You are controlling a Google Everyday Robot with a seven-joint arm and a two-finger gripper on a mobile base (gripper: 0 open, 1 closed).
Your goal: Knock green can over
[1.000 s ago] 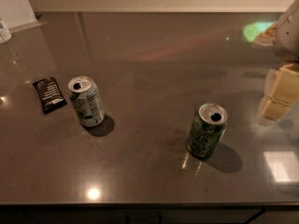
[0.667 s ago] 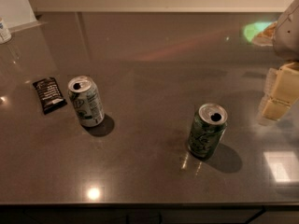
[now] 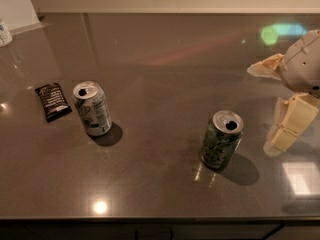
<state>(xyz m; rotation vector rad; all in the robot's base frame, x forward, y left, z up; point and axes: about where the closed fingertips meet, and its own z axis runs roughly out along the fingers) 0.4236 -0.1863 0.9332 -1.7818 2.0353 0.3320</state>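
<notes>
The green can point(image 3: 221, 140) stands upright on the dark grey counter point(image 3: 160, 84), right of centre, its silver top with the open tab hole facing up. My gripper point(image 3: 266, 105) hangs at the right edge of the view, to the right of the can and apart from it. Its cream fingers point(image 3: 291, 122) are spread apart and hold nothing. The grey wrist housing sits above them at the frame edge.
A paler silver-white can point(image 3: 92, 108) with green print stands upright at the left. A small black packet point(image 3: 52, 101) lies flat just left of it. A white container point(image 3: 5, 32) shows at the far left edge. The counter's front edge runs along the bottom.
</notes>
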